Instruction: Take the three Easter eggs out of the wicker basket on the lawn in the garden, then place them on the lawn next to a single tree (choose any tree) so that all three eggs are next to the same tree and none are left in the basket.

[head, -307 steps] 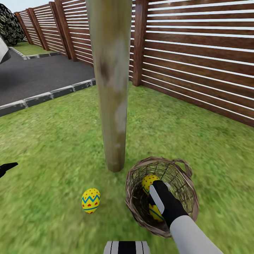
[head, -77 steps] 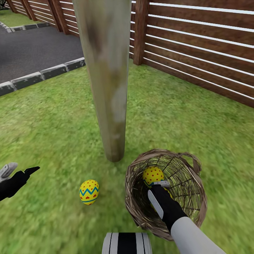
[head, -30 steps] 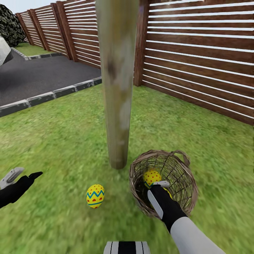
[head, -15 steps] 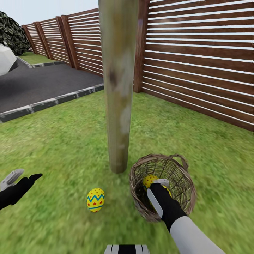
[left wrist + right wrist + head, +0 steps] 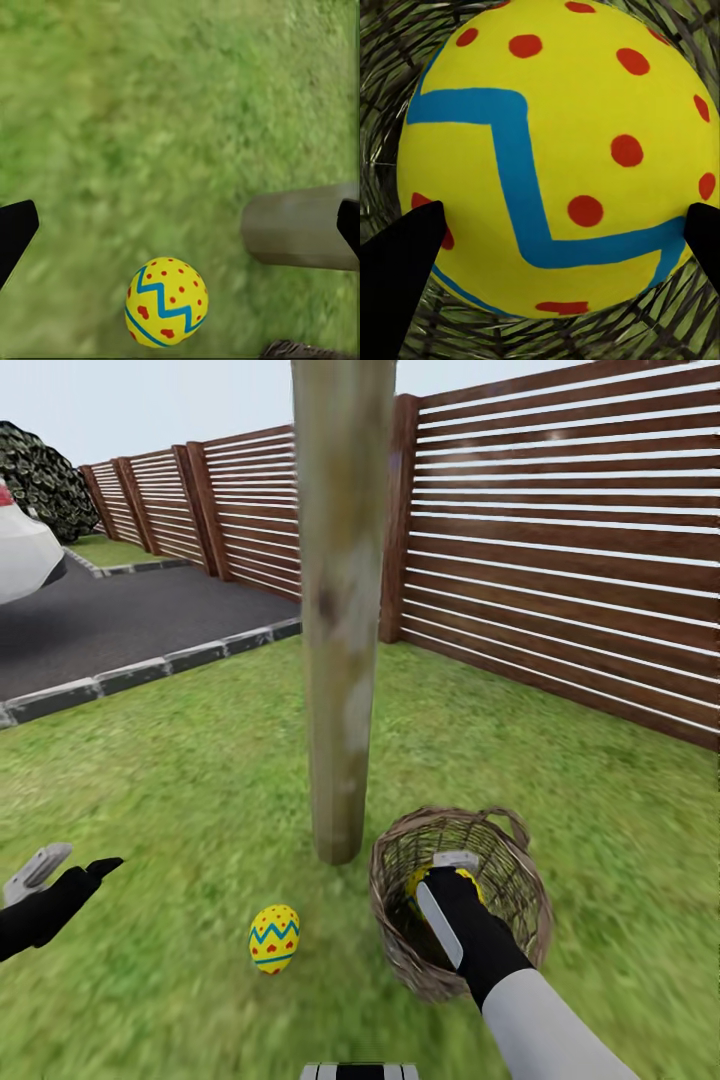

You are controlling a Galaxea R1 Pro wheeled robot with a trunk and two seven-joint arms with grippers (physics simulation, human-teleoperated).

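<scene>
One Easter egg (image 5: 274,938) already lies on the lawn (image 5: 180,780), near the foot of the tree (image 5: 343,610), so about one third of the task seems done. The right gripper (image 5: 449,865) reaches down into the wicker basket (image 5: 400,950), which stands just beside the trunk. In the right wrist view its two dark fingertips (image 5: 397,277) press on both sides of a second egg (image 5: 555,150), so it appears to grasp this egg, which is not yet out of the basket. The left gripper (image 5: 62,865) hovers over the grass with its fingers spread and nothing between them.

The count: one tree, one basket, and two eggs that can be seen. The third egg is probably deeper in the basket, under the right arm, but the pictures do not let one be sure.
</scene>
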